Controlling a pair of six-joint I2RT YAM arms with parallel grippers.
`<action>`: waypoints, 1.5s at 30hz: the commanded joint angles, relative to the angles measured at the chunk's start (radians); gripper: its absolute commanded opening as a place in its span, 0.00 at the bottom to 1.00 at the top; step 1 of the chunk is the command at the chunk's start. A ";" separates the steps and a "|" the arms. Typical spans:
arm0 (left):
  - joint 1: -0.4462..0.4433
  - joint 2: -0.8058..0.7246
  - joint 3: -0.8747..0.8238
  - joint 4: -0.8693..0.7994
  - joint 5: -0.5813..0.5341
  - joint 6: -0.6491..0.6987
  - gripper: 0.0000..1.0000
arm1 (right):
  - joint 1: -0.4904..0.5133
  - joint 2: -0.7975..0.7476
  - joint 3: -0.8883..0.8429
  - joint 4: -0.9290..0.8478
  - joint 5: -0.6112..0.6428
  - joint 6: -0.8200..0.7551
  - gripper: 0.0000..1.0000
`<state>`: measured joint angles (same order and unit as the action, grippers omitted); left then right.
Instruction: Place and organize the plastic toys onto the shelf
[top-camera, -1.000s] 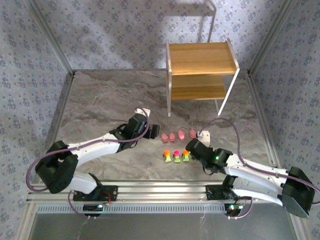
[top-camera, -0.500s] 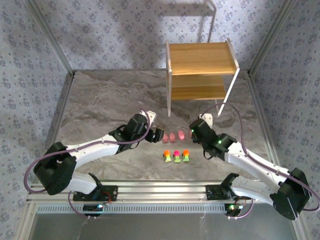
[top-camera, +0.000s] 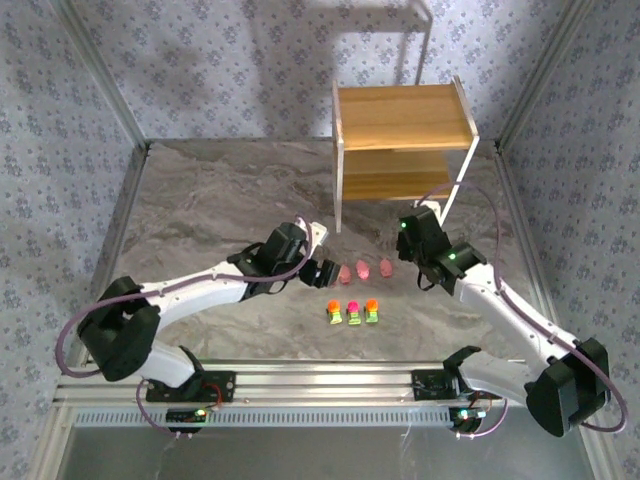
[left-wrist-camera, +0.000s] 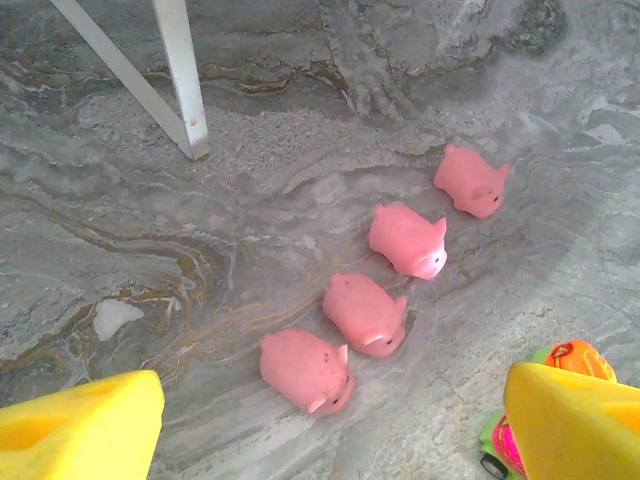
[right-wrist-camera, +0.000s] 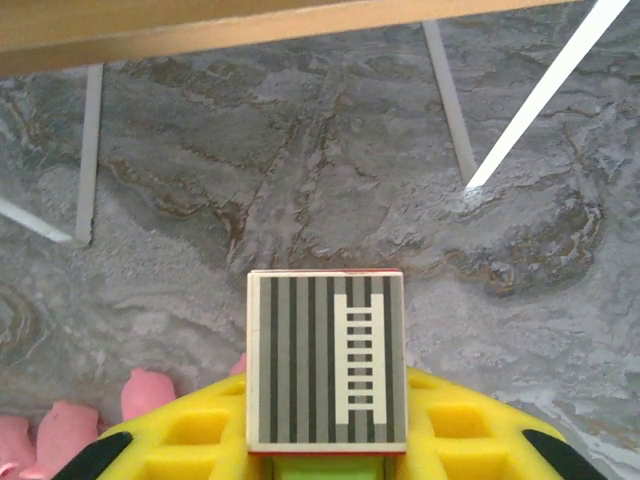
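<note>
We saw the left gripper (left-wrist-camera: 330, 405) hanging low over the marbled table (top-camera: 220, 200) at the near end of a row of four pink pigs (left-wrist-camera: 365, 313). Its yellow fingers (left-wrist-camera: 80, 425) were spread wide and gripped nothing. The nearest pig (left-wrist-camera: 305, 370) lay on the table between them and touched neither finger. In the left wrist view the pigs lay in a slanting line, close together but not touching, and a white leg (left-wrist-camera: 185, 90) of the shelf (top-camera: 405, 115) stood on the table beyond them to the left. The right gripper (right-wrist-camera: 326, 445) was clamped shut on the grey-topped toy (right-wrist-camera: 326, 350), a blocky piece with dark stripes, a white ladder pattern, a red lower edge and a strip of green beneath. From above, that arm reached to a spot just in front of the shelf and to the right of the pigs, and a wooden board (right-wrist-camera: 250, 25) of the shelf crossed the top of the right wrist view. Three more blocky toys (top-camera: 353, 312) stood side by side on the table, nearer the arm bases than the pigs, with orange, pink and orange tops on green-yellow bases. The shelf stood upright at the far side of the table, well apart from both rows
</note>
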<state>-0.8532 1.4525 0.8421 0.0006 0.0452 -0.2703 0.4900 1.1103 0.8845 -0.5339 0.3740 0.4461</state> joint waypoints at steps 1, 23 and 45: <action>-0.007 0.045 0.068 -0.088 0.029 0.010 0.88 | -0.047 0.018 0.058 -0.022 -0.038 -0.057 0.24; -0.007 0.102 0.103 -0.119 0.042 -0.001 0.86 | -0.227 0.182 0.236 0.079 -0.085 -0.194 0.25; -0.007 0.111 0.099 -0.113 0.022 0.002 0.86 | -0.274 0.217 0.156 0.253 -0.108 -0.229 0.27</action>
<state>-0.8532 1.5562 0.9157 -0.1062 0.0738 -0.2714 0.2211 1.3186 1.0634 -0.3252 0.2638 0.2375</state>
